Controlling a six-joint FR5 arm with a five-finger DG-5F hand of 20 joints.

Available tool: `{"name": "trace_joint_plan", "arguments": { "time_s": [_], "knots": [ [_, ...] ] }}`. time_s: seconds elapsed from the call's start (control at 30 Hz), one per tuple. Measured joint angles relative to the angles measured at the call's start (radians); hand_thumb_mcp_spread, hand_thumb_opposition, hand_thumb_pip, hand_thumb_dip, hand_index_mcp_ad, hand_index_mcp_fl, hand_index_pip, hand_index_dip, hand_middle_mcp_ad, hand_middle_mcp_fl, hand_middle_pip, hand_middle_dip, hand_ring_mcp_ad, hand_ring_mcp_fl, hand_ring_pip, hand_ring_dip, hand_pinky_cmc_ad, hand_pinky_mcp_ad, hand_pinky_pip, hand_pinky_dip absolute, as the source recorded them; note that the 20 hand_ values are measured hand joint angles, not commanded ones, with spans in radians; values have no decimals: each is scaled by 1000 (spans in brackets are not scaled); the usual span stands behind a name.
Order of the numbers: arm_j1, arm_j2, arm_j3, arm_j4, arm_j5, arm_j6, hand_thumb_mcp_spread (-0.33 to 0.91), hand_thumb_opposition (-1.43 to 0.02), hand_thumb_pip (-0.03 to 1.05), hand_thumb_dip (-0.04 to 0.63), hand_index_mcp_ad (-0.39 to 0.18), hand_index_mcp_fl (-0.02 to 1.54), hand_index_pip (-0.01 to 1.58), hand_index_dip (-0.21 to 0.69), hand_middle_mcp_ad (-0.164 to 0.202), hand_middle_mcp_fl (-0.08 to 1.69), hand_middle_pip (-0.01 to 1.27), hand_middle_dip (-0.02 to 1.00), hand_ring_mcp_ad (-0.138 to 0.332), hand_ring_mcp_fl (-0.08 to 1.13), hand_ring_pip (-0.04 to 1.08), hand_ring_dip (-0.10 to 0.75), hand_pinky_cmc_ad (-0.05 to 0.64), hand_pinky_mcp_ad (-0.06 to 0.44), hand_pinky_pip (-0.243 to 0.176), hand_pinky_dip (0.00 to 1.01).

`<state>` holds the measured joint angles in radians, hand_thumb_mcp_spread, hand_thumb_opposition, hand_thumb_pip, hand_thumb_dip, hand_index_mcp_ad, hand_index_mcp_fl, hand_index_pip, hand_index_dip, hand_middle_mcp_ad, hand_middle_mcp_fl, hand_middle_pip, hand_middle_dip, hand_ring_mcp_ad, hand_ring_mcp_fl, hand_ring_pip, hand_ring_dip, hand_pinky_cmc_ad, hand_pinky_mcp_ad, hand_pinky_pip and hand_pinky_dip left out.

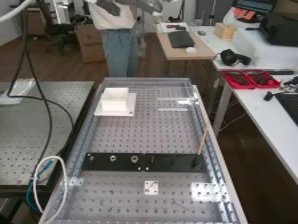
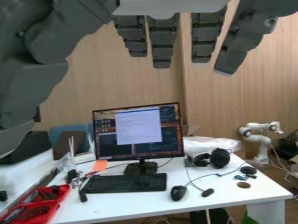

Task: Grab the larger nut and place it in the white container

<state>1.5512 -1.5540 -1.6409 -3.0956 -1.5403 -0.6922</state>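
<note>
From here the hand [image 2: 163, 42], open and empty, looks readied for grasping. The larger nut [image 1: 113, 158] stands on the black bar [image 1: 174, 162], toward the surface's [image 1: 133, 135] left edge; the white container [image 1: 115, 102] waits by the far-left corner.

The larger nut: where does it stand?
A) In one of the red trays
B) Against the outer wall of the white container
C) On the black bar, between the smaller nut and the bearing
C: the larger nut stands on the black bar, with the smaller nut and the bearing at its two sides.
</note>
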Motion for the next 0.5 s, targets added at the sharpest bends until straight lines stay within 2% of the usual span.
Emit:
{"name": "trace_joint_plan", "arguments": {
  "time_s": [0.13, 0.5],
  "knots": [
    [-1, 8, -28, 16, 20, 1, 180, -696, 360, 17, 24, 24, 82, 16, 87, 44, 141, 140, 220, 16, 99, 31, 312, 248, -75, 396],
    [3, 31, -81, 46, 64, 21, 183, -698, 374, 17, 31, 24, 82, 16, 89, 44, 141, 141, 215, 28, 101, 37, 311, 246, -75, 398]
  ]
}}
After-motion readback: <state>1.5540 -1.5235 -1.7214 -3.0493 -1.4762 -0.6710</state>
